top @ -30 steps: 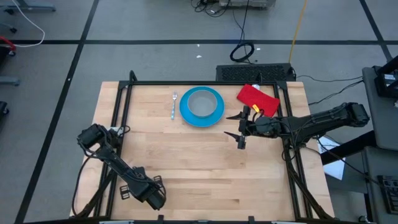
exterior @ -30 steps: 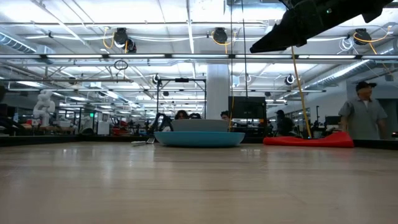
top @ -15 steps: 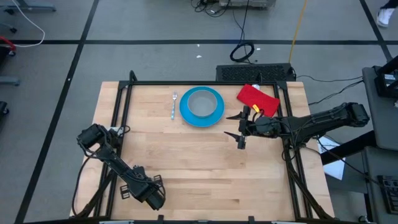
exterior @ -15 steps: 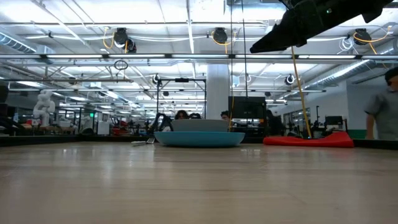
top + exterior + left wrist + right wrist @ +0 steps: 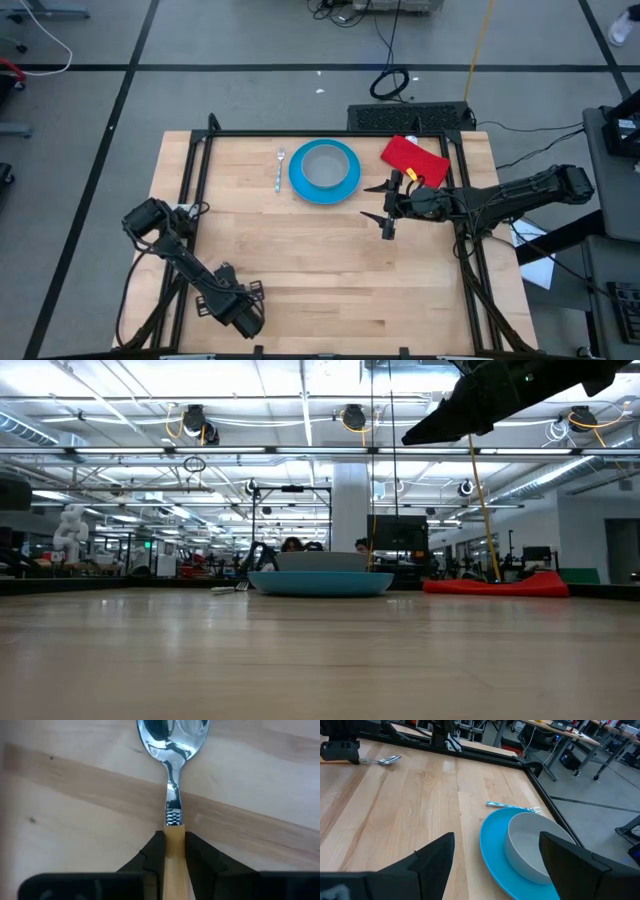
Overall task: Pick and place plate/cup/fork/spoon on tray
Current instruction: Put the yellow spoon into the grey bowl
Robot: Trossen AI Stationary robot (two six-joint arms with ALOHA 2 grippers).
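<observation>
My left gripper is low over the table's near left part, shut on the spoon, which has a silver bowl and an orange handle. Both also show far off in the right wrist view. My right gripper is open and empty above the table, right of the blue plate. The pale grey cup stands on the plate. The silver fork lies flat on the table just left of the plate. My left gripper pinches the spoon's orange handle between its two fingers, close to the metal neck. The fingers lie along the handle, and the bowl sticks out ahead of them over the wood. Whether the bowl rests on the table, I cannot tell.
A red cloth-like rectangle lies at the far right of the table, beside my right arm. A black frame runs along the table's edges. Bare wood fills the table's middle and near part.
My left gripper has shifted slightly toward the table's middle, still shut on the spoon. A person in the room behind the table has walked out of the low view to the right.
</observation>
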